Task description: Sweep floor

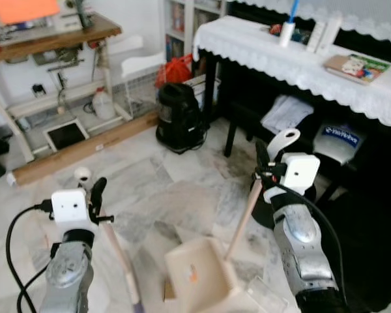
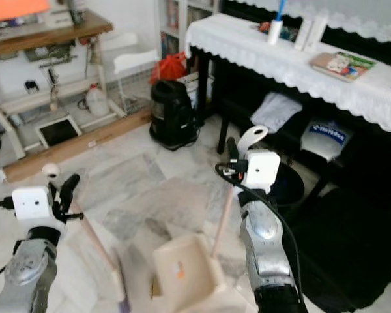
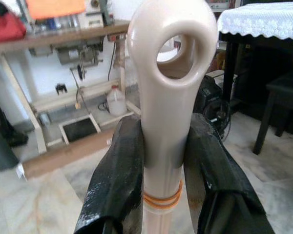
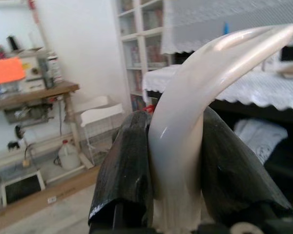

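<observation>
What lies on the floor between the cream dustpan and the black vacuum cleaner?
In the left eye view, only bare grey-veined marble floor runs between the cream plastic dustpan and the black canister vacuum cleaner; nothing rests on that stretch.

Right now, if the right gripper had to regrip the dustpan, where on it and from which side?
Probably the top of the dustpan handle, below its curved end, where the right gripper holds now. Come from the side: the pole leans upright from the pan on the floor, so fingers straddle it.

Marble floor (image 1: pixel 182 195) carries dustpan (image 1: pixel 199 274); black vacuum (image 1: pixel 178 117).
</observation>
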